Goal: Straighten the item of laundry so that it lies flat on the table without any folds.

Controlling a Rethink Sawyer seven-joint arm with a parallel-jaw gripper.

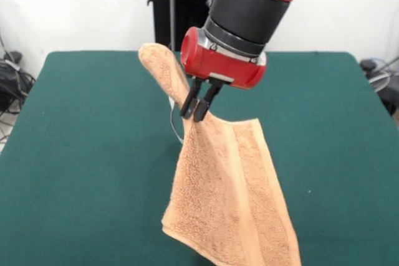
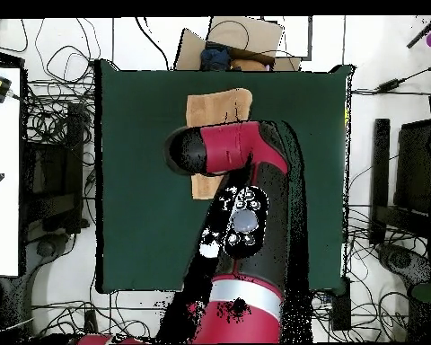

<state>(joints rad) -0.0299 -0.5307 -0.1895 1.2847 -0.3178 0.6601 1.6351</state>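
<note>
The towel (image 1: 227, 197) is held pinched at an upper edge by the closed gripper (image 1: 196, 107) above the table (image 1: 81, 154), and fresh folds could be left if it were released bunched.

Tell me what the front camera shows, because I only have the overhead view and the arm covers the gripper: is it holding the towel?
Observer: Yes. The gripper is shut on the towel, pinching it near an upper edge.
Operator: Is the cloth flat anywhere?
Observer: Not that I can see. It hangs from the grip in long draped folds, and its lower end runs out of the picture, so I cannot tell how much rests on the table.
Operator: Anything above the grip?
Observer: One end of the towel stands up past the fingers, beside the red wrist.
</note>
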